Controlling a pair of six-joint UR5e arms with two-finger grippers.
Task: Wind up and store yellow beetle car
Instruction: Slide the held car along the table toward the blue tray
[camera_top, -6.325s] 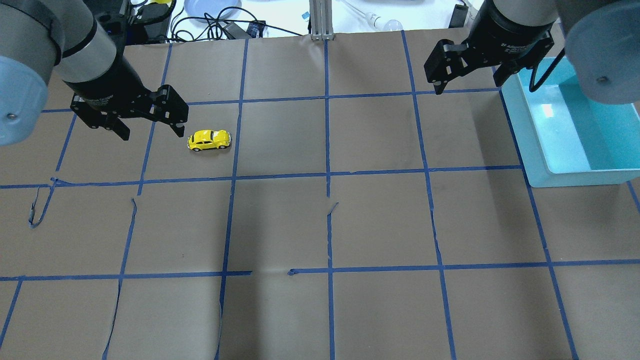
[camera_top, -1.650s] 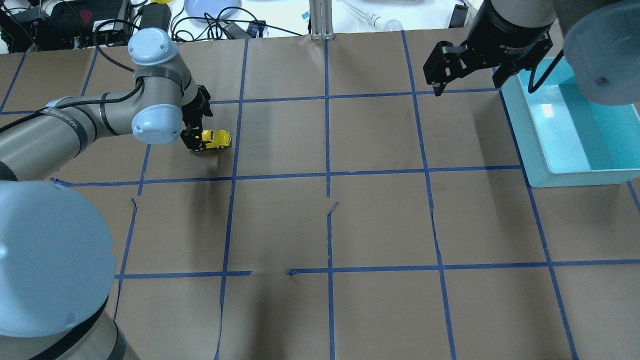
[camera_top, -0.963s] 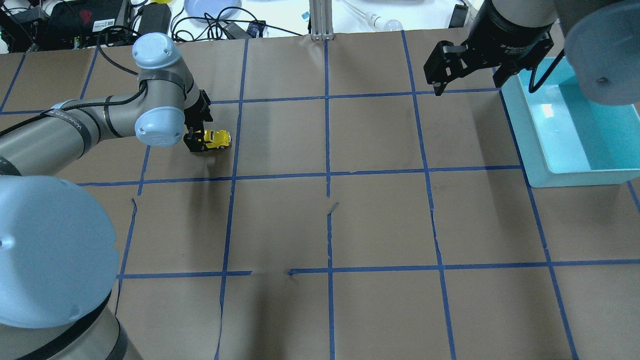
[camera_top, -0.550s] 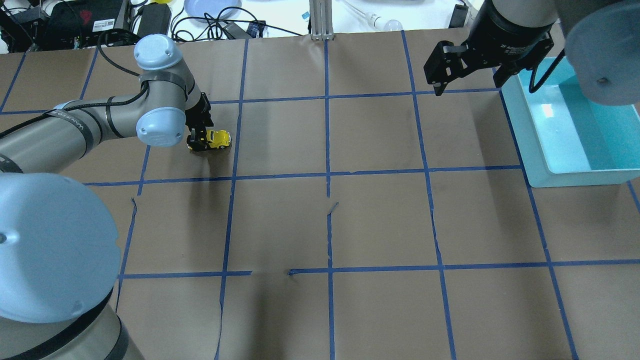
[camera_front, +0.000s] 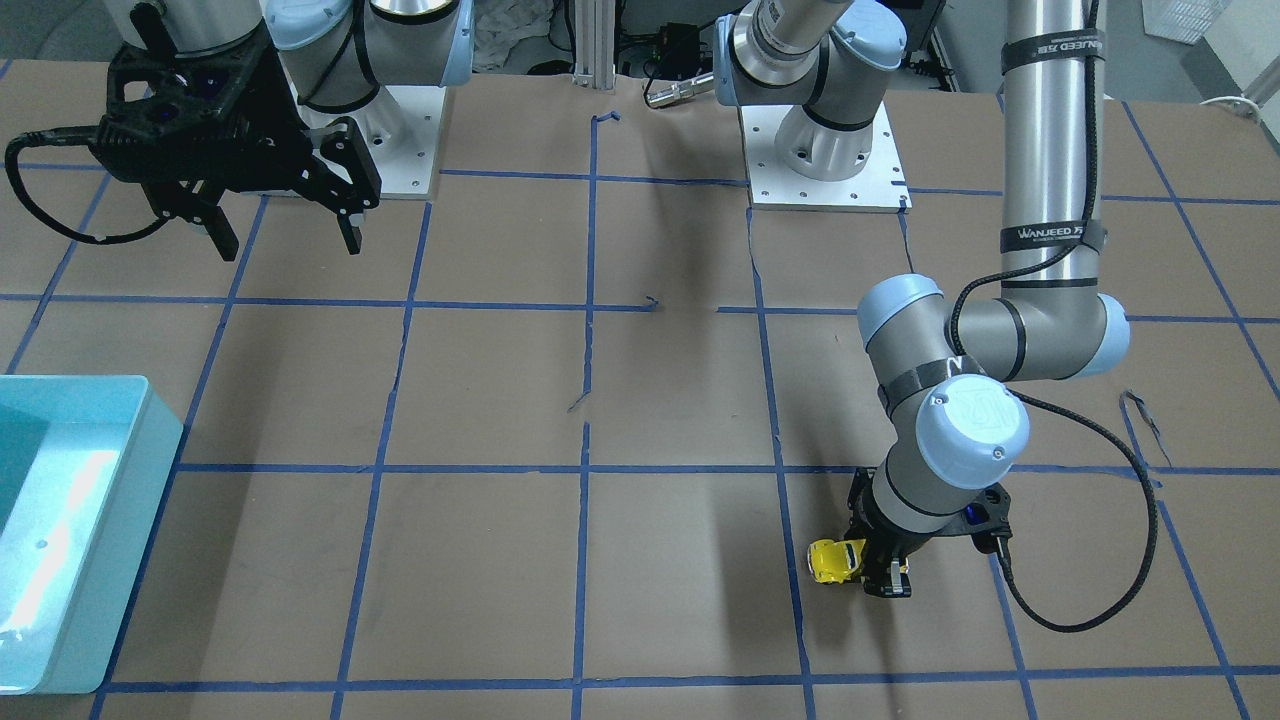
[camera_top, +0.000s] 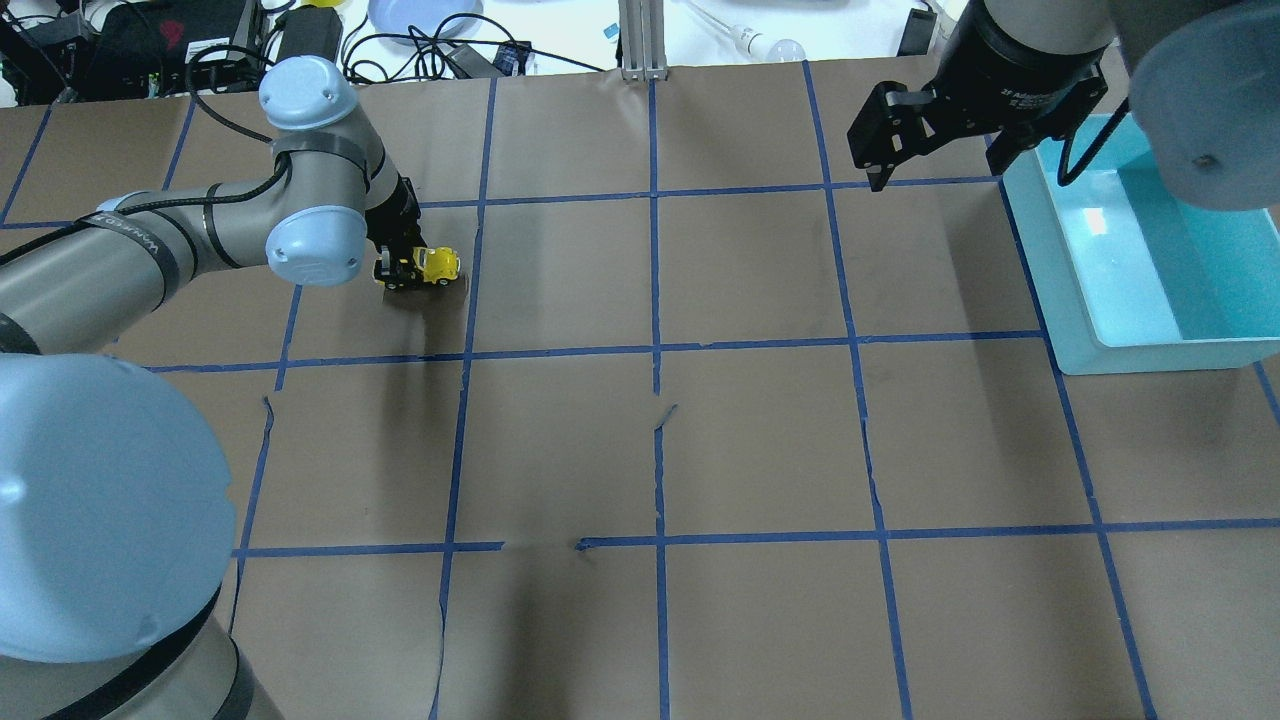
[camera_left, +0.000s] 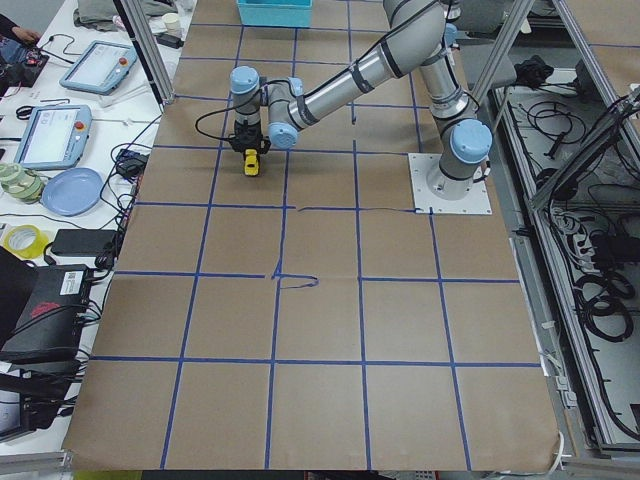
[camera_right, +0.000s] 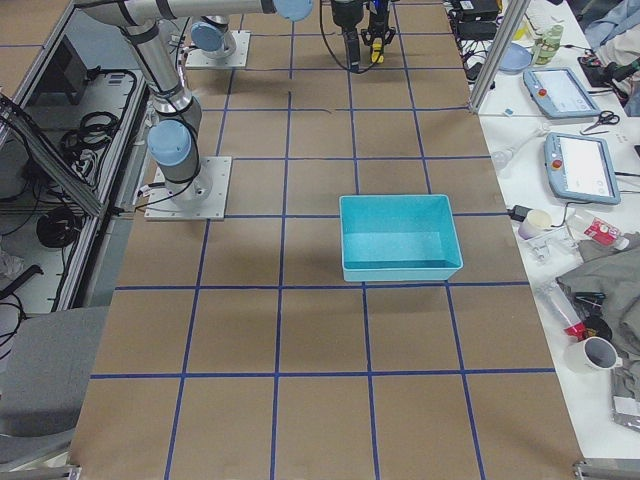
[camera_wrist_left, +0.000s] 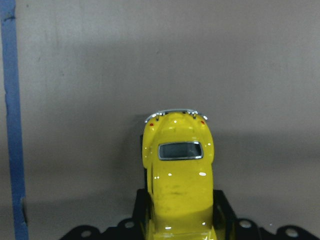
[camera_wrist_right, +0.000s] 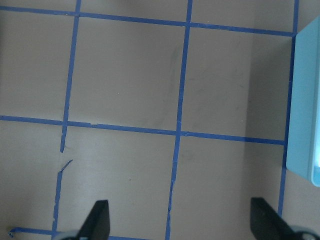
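Observation:
The yellow beetle car (camera_top: 435, 264) is held around its middle by my left gripper (camera_top: 393, 271), which is shut on it. It hangs just above the brown paper, with its shadow beneath. In the left wrist view the car (camera_wrist_left: 177, 170) sits between the black fingers (camera_wrist_left: 223, 212), its silver bumper pointing away. The front-facing view shows the car (camera_front: 830, 560) sticking out of the left gripper (camera_front: 880, 572). My right gripper (camera_top: 938, 165) is open and empty, high above the table beside the teal bin (camera_top: 1062, 270).
The teal bin (camera_front: 150, 470) stands at the table's right side, seen from the robot, and looks empty (camera_right: 400, 262). Blue tape lines form a grid on the brown paper. Cables, a plate and devices lie beyond the far edge (camera_top: 420, 30).
My left arm came down onto the car and shut on its middle. In the last half second the car has risen slightly off the paper. The right arm has not moved.

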